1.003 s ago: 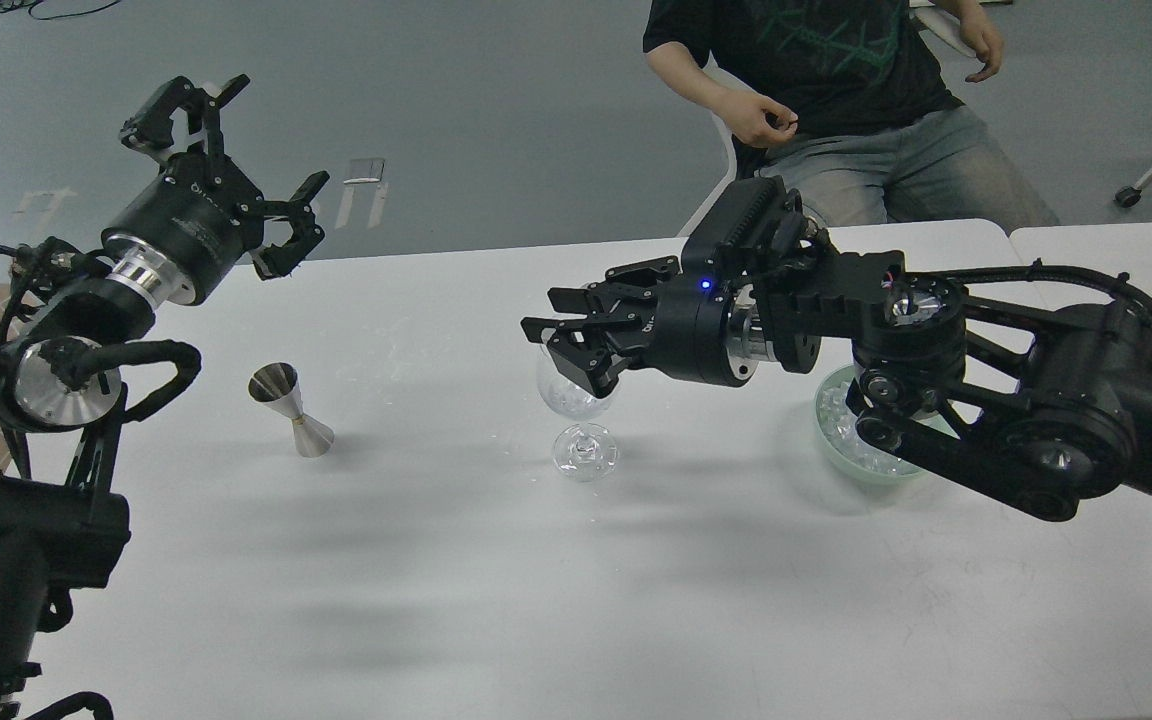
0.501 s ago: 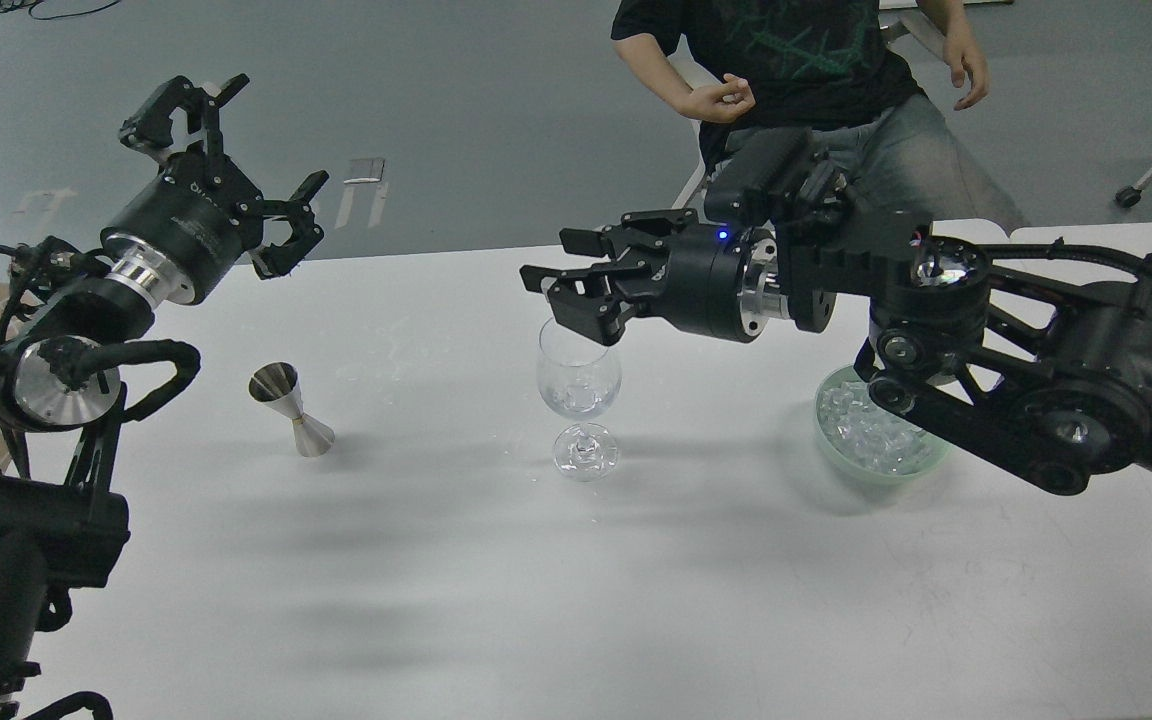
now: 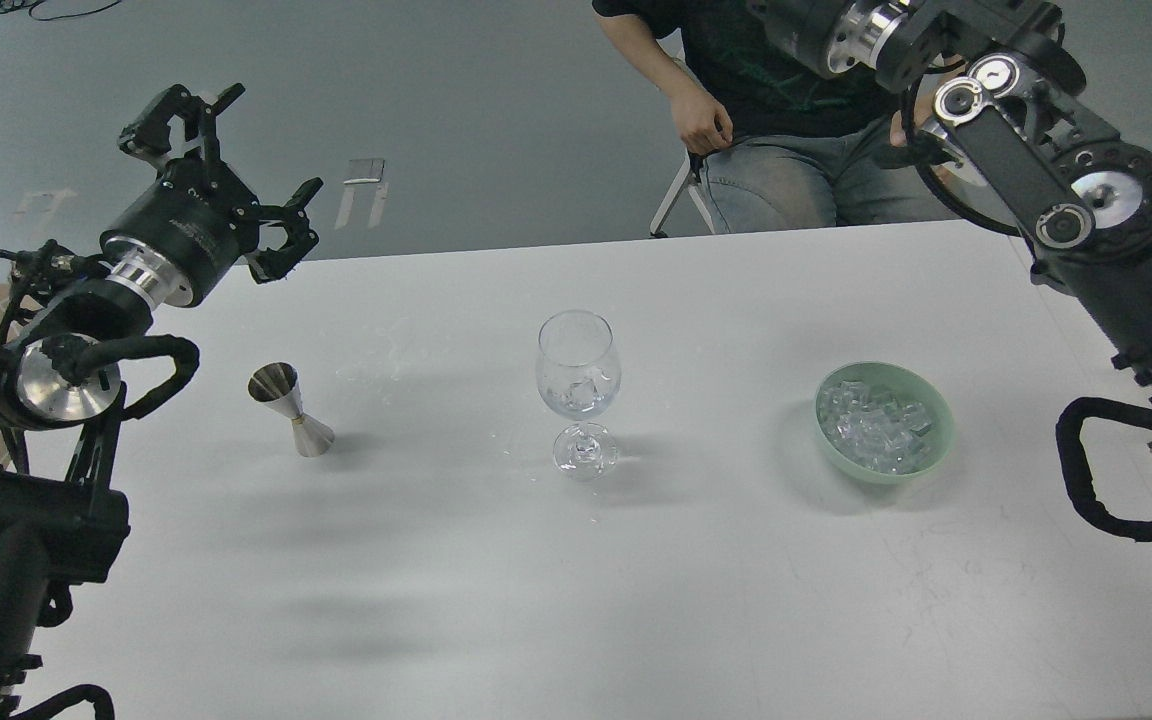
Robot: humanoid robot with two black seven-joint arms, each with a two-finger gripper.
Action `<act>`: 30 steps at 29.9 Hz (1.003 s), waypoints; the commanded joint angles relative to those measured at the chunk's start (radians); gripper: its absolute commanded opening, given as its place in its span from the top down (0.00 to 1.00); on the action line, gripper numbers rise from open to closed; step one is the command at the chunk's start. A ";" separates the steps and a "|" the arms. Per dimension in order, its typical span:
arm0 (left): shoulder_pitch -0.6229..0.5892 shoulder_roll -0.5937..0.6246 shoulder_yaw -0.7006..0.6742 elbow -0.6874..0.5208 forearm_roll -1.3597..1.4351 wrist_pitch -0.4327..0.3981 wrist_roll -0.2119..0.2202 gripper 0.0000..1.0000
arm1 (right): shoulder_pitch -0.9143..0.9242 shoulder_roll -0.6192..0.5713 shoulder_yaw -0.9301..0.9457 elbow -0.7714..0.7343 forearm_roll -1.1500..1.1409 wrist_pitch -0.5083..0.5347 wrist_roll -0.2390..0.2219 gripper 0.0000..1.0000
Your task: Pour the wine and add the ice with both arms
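A clear stemmed wine glass (image 3: 578,345) stands upright at the middle of the white table (image 3: 536,580). Clear ice (image 3: 582,393) lies in the bottom of its bowl; I cannot make out any wine around it. More ice cubes (image 3: 874,428) fill a pale green bowl (image 3: 942,425) to the right. My left gripper (image 3: 236,165) is open and empty, raised over the table's far left corner. My right arm (image 3: 1066,190) is lifted high at the upper right; its gripper end runs off the top edge.
A small steel jigger (image 3: 288,408) stands upright left of the glass. A seated person (image 3: 786,120) is behind the table's far edge, one hand (image 3: 704,125) on a knee. The right arm's cable loop (image 3: 1096,480) hangs at the right edge.
My right arm has lifted up and away to the upper right from over the glass rim, uncovering the glass and bowl. The left arm has hardly moved. The person shifted.
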 commanded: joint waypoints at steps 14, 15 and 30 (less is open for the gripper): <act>-0.258 -0.013 0.115 0.336 -0.012 0.052 -0.141 0.02 | 0.103 0.073 0.032 -0.365 0.485 -0.183 0.001 0.01; -0.266 -0.004 0.129 0.347 -0.006 0.045 -0.159 0.02 | 0.103 0.073 0.032 -0.382 0.542 -0.170 0.003 0.02; -0.334 -0.007 0.227 0.502 -0.049 -0.065 -0.231 0.02 | 0.063 0.083 0.032 -0.368 0.725 -0.171 0.018 0.00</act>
